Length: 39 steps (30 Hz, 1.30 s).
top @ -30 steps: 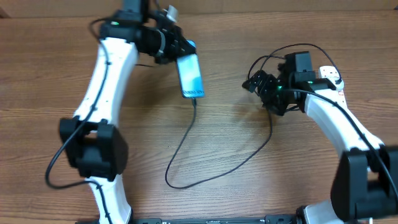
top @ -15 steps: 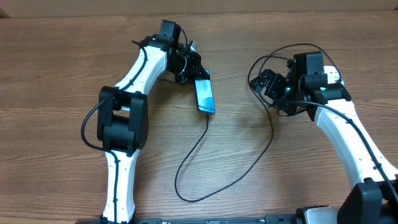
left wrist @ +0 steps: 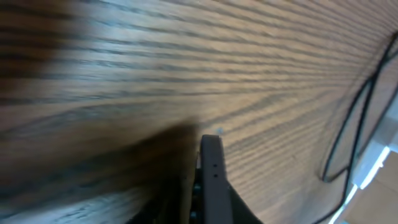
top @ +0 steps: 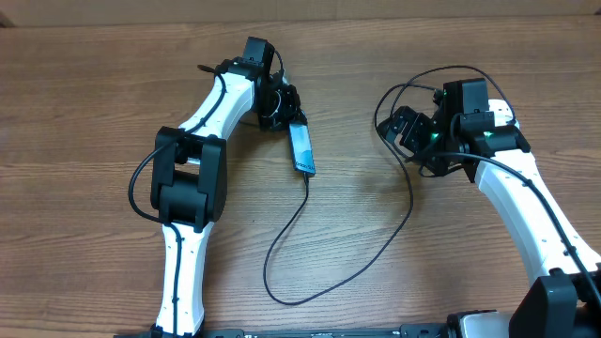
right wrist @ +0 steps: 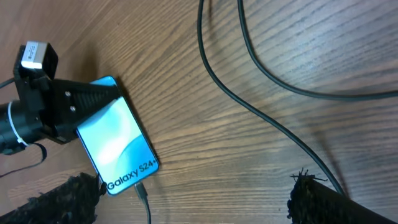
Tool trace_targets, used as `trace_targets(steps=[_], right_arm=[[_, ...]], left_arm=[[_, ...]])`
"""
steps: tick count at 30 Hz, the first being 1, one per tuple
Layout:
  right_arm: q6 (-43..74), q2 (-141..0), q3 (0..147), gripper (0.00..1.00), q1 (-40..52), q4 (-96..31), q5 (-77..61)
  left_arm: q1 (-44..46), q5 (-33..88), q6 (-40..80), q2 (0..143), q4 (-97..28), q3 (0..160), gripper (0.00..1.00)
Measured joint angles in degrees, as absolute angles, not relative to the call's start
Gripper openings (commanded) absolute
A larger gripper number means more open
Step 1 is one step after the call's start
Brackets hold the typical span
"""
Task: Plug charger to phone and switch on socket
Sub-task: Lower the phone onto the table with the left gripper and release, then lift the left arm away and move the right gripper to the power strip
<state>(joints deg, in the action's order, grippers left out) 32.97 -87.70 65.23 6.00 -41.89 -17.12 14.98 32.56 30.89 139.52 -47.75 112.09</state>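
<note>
Within a second the left gripper (top: 287, 115) has swung the lit phone (top: 301, 148) to mid-desk, the charger (right wrist: 200, 25) seemingly plugged in and its jaws' hold unreadable, so only the socket (top: 500, 111) beside the right gripper (right wrist: 199, 202), jaws wide apart, likely remains.

You're at a robot lab bench: bare wood-grain tabletop (top: 75, 235) under both jaws, white left arm (top: 178, 272) and right arm (top: 522, 203) mounted on it.
</note>
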Motion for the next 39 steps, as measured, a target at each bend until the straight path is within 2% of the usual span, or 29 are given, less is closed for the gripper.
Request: trace_targets(steps=[8, 19, 20, 23, 26, 29, 30, 31, 39], right_arm=[[33.0, -87.7, 65.2, 1.00, 6.0, -42.3, -17.1], [33.0, -87.7, 65.2, 1.00, 6.0, -42.7, -17.1], [33.0, -87.7, 65.2, 1.00, 6.0, -42.7, -17.1], [33.0, -87.7, 65.2, 1.00, 6.0, -43.0, -17.1], [33.0, -87.7, 65.2, 1.00, 6.0, -43.3, -17.1], [33.0, -87.7, 65.2, 1.00, 6.0, -43.8, -17.1], [33.0, -87.7, 65.2, 1.00, 6.0, -44.0, -17.1], [33.0, -87.7, 65.2, 1.00, 6.0, -44.2, -17.1], [33.0, -87.7, 65.2, 1.00, 6.0, -44.6, -14.7]], left_arm=[[15.0, 31.7, 31.4, 139.5, -47.7, 112.3, 0.45], [15.0, 31.9, 31.4, 139.5, -48.4, 112.6, 0.46], [15.0, 31.9, 31.4, 139.5, -48.4, 112.6, 0.48], [15.0, 32.2, 31.4, 139.5, -48.5, 112.7, 0.70], [15.0, 31.4, 31.0, 139.0, -49.3, 113.0, 0.86], [15.0, 28.8, 30.2, 138.2, -51.2, 113.3, 0.87], [14.8, 28.0, 30.0, 138.0, -51.9, 113.3, 0.91], [14.5, 27.1, 29.6, 137.8, -52.6, 113.3, 1.00], [11.2, 12.1, 24.9, 133.5, -63.2, 113.1, 1.00]])
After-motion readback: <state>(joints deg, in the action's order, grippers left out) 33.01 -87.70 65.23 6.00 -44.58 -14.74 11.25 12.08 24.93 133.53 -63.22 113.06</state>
